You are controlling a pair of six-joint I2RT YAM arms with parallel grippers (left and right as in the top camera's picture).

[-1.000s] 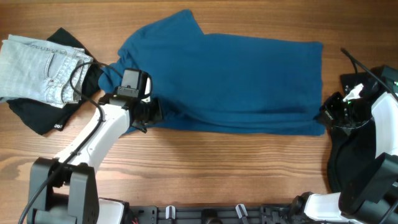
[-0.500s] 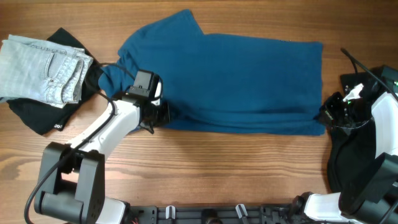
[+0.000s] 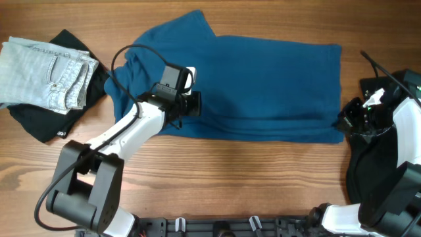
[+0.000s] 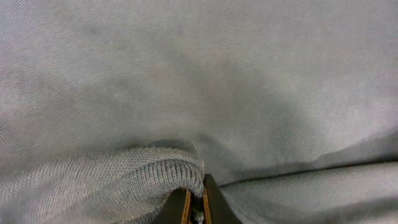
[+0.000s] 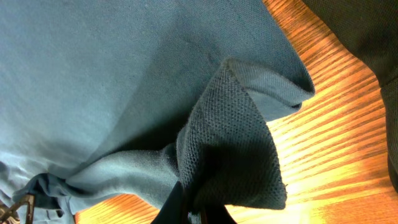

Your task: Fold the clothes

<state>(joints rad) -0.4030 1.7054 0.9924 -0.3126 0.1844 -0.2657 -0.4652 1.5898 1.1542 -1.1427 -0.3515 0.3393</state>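
Matt knit shirt (image 3: pixel 263 79) (coarse weave), grained wood table (image 3: pixel 230 178)

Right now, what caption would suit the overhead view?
Left fingers and right fingers pinch the blue shirt on a wooden table, jeans lying aside.

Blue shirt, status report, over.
Left gripper, jaws shut on blue shirt fold. Right gripper, jaws shut on its corner. Jeans lie apart; nothing blocking.

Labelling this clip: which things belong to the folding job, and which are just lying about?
Job: blue shirt, pinched by left gripper and right gripper.
Lying about: jeans; black garment under them; second black garment at far right; wooden table; black cable looped above the shirt.
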